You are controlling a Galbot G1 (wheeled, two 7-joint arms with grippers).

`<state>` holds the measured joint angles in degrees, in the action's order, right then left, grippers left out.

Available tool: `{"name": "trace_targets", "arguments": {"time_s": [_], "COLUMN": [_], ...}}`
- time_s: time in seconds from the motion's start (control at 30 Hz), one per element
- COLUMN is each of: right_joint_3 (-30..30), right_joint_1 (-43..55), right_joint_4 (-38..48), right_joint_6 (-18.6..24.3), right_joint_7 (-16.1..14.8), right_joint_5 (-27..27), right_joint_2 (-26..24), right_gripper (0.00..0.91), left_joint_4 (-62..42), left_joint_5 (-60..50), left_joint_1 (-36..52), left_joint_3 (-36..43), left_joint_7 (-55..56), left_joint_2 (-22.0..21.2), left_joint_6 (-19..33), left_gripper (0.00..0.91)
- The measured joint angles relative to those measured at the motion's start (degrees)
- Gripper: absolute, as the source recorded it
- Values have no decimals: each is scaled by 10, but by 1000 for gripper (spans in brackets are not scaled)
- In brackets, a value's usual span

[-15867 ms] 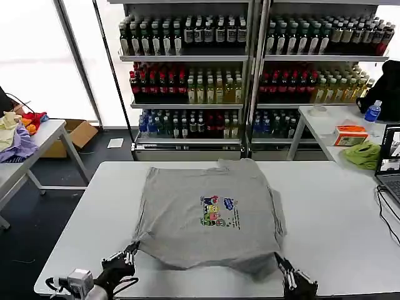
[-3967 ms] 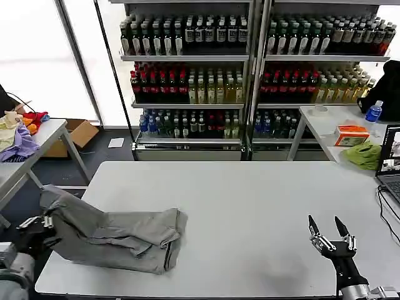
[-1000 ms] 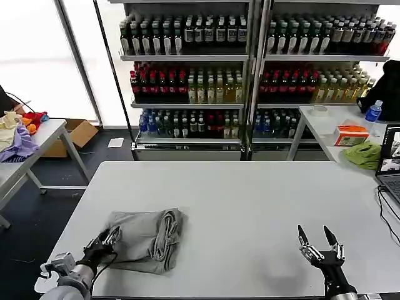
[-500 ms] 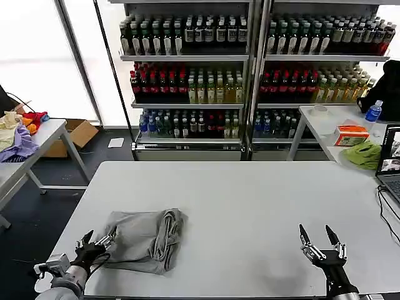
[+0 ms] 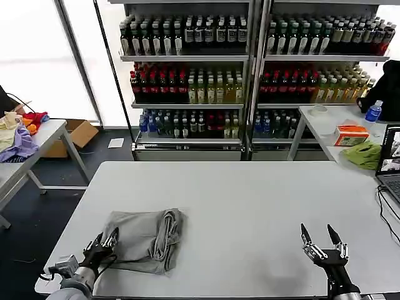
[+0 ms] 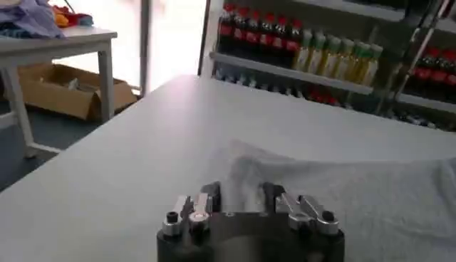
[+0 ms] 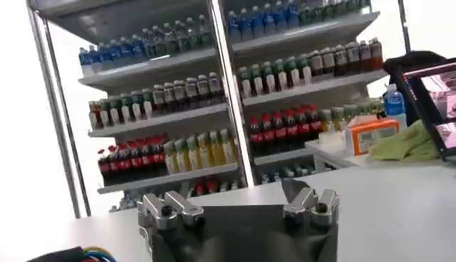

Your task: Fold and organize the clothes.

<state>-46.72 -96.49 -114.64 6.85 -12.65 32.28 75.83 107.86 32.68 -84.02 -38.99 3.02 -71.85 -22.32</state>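
A light grey shirt (image 5: 145,239) lies folded into a compact bundle on the front left of the white table (image 5: 250,200). My left gripper (image 5: 104,242) is closing at the bundle's left edge, its fingers on the cloth. In the left wrist view the grey shirt (image 6: 370,206) spreads ahead of the left gripper (image 6: 241,194), with its edge between the fingers. My right gripper (image 5: 321,237) stands open above the table's front right, fingers pointing up, holding nothing. The right wrist view looks past the right gripper (image 7: 239,199) toward the shelves.
Drink shelves (image 5: 250,69) stand behind the table. A side table (image 5: 325,122) at the right carries an orange box (image 5: 350,134), a lime-green cloth (image 5: 364,154) and a laptop (image 5: 390,164). Another table (image 5: 25,156) with coloured clothes is at the left.
The shirt went from spread flat to a folded bundle at the front left. In the last second the left gripper began closing on the bundle's left edge; the right gripper stayed open, barely moving.
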Motion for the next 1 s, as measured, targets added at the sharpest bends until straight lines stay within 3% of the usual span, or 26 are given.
{"name": "trace_targets", "arguments": {"time_s": [0.63,1.0], "right_joint_3": [-3,-8], "right_joint_1": [2,2], "right_joint_4": [-2,-1], "right_joint_6": [-1,0], "right_joint_7": [5,9], "right_joint_5": [3,10], "right_joint_2": [0,-10], "right_gripper": [907,907], "left_joint_4": [70,88], "left_joint_5": [92,211], "left_joint_1": [-19,-34], "left_joint_3": [-56,-182], "left_joint_7": [30,28], "left_joint_2": [11,115], "left_joint_6": [0,-32], "left_gripper": [10,10]}}
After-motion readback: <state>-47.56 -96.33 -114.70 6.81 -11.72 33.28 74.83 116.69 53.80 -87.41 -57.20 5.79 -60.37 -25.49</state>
